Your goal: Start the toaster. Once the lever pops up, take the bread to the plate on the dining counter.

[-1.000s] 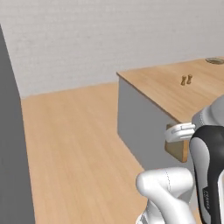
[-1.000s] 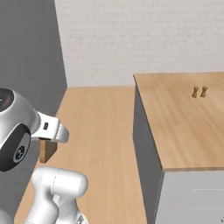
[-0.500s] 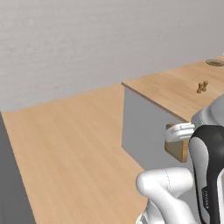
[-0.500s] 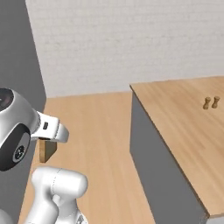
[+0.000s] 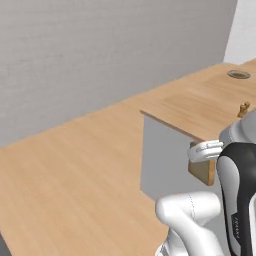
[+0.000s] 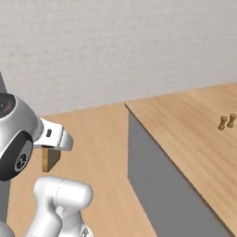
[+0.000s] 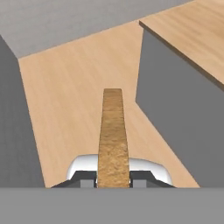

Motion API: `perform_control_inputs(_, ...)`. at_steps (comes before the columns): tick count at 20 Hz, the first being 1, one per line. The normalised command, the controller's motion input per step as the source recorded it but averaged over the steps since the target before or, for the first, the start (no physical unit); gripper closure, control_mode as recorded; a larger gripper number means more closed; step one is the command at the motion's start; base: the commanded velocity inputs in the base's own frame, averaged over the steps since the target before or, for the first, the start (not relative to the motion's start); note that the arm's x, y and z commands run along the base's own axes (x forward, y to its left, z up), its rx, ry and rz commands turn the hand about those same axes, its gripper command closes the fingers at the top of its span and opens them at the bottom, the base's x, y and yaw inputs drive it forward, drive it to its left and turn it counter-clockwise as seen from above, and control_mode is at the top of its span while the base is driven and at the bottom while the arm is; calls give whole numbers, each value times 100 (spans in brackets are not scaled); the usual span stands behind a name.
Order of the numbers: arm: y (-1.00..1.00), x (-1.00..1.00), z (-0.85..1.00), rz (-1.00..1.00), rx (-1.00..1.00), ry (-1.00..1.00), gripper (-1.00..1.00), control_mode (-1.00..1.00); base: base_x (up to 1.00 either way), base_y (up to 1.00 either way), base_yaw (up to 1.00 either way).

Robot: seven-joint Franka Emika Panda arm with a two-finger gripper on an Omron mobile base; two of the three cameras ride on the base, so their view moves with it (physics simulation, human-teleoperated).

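Observation:
My gripper point(image 7: 113, 178) is shut on the bread point(image 7: 113, 135), a thin tan slice seen edge-on that sticks out from between the dark fingertips point(image 7: 87, 179). The same slice of bread point(image 5: 202, 170) hangs under the white hand in the left base view, just in front of the dining counter's grey side, and the bread point(image 6: 50, 157) shows in the right base view too. The dining counter point(image 5: 200, 105) is a light-wood top on a grey body, ahead and to the right. A small round greyish plate point(image 5: 239, 74) lies far back on it. The toaster is out of view.
Two small wooden shakers point(image 6: 227, 121) stand on the counter top. A grey wall point(image 6: 115, 46) closes the far side. Wood floor point(image 5: 75, 175) stretches to the left of the counter. A dark grey cabinet side point(image 7: 13, 131) stands at the left of the hand view.
The whole picture has swung with the base: the dark cabinet at the left has slid mostly out of both base views and the counter corner now sits nearer the middle. The bread stays gripped.

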Motion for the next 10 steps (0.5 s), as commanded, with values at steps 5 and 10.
perform_control_inputs(5, 0, 0, 0, 0, 0, 0, 100, 100, 100, 87, -35)
perform_control_inputs(10, 0, 0, 0, 0, 0, 0, 100, 100, 100, 94, -36)
